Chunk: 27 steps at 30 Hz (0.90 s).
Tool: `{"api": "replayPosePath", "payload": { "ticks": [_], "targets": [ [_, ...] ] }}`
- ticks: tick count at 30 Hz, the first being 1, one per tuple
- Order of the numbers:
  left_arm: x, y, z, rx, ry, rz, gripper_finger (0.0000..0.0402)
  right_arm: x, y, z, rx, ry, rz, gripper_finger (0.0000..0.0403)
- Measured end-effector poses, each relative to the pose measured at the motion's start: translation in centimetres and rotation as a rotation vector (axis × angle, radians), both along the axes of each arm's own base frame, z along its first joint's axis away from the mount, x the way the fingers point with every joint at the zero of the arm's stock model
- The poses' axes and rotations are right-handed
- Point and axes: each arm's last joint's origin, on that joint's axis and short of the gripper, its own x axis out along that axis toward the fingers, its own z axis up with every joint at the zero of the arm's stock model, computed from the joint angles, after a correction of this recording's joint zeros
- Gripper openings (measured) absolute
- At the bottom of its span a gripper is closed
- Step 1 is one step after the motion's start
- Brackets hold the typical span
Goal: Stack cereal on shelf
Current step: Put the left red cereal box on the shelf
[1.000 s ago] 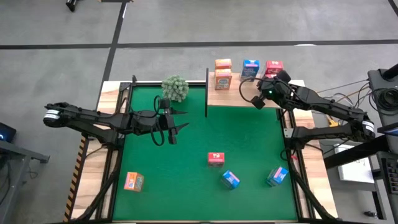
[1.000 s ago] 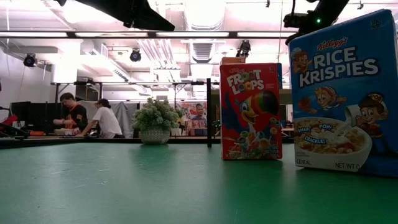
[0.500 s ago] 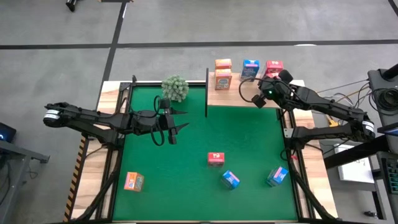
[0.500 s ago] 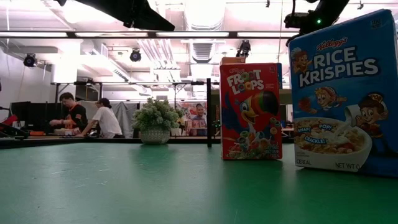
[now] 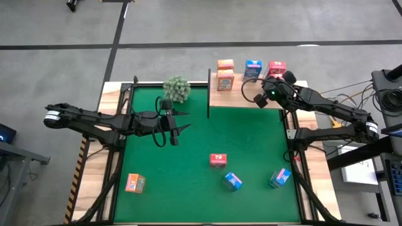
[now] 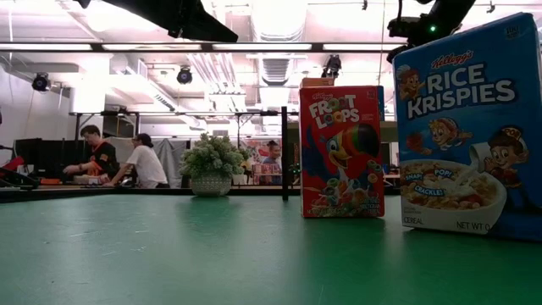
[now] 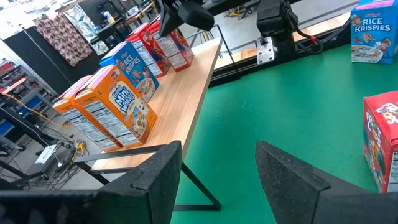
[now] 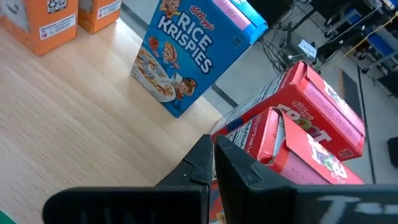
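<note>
Left gripper (image 5: 178,123) hangs over the green mat (image 5: 251,144), fingers parted and empty, evidently idle. An orange box (image 5: 134,182) lies near the mat's front left corner; a red box (image 5: 217,160) and two blue boxes (image 5: 232,181) (image 5: 280,177) sit further right, all awaiting transfer. On the shelf (image 5: 235,95) stand two orange boxes (image 5: 225,80), one blue (image 5: 252,69) and two red (image 5: 276,67), grouped by colour. Right gripper (image 5: 260,100), fingers pressed together and holding nothing, sits just beside the red pair, apparently positioned to nudge them square
</note>
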Motion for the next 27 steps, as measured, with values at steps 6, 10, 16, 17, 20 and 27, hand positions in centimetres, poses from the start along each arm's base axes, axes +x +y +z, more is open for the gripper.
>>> {"api": "replayPosePath", "payload": {
  "ticks": [6, 10, 16, 17, 20, 27],
  "targets": [
    [0.0, 0.0, 0.0, 0.000, 0.000, 0.000, 0.0190, 0.0, 0.0, 0.0, 0.008, -0.070, -0.060, 0.0009],
    [0.0, 0.0, 0.0, 0.000, 0.000, 0.000, 0.0190, 0.0, 0.0, 0.2, 0.021, -0.095, -0.057, 0.0009],
    [0.0, 0.0, 0.0, 0.000, 0.000, 0.000, 0.0190, -0.1, 0.8, 3.4, 0.203, -0.268, 0.095, 0.0009],
    [0.0, 0.0, 0.0, 0.000, 0.000, 0.000, 0.0190, -0.3, 1.0, 3.9, 0.244, -0.287, 0.109, 0.0009],
    [0.0, 0.0, 0.0, 0.000, 0.000, 0.000, 0.0190, -1.3, 1.6, 4.9, 0.341, -0.280, 0.077, 0.0009],
    [0.0, 0.0, 0.0, 0.000, 0.004, 0.000, 0.0190, -3.1, 2.2, 2.7, 0.406, -0.103, -0.129, 0.0009]
  ]
}}
